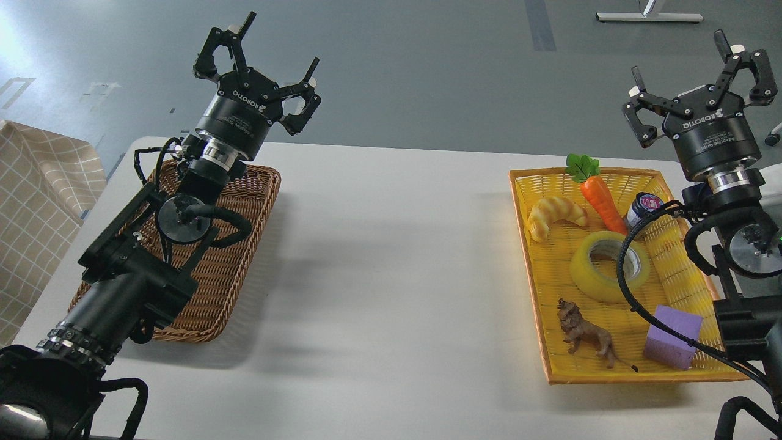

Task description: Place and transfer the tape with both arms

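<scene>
The tape (602,269), a wide yellow translucent roll with a grey-white core, lies flat in the middle of the yellow basket (537,269) on the right. A black cable crosses in front of its right side. My right gripper (696,73) is raised above the basket's far right corner, open and empty, well clear of the tape. My left gripper (269,55) is raised above the far end of the brown wicker basket (244,256) on the left, also open and empty.
Sharing the yellow basket with the tape are a croissant toy (555,215), a carrot toy (597,190), a small dark jar (644,208), a brown lion figure (586,336) and a purple foam block (672,336). The white table (391,275) lies between the baskets. A checked cloth (36,214) hangs at far left.
</scene>
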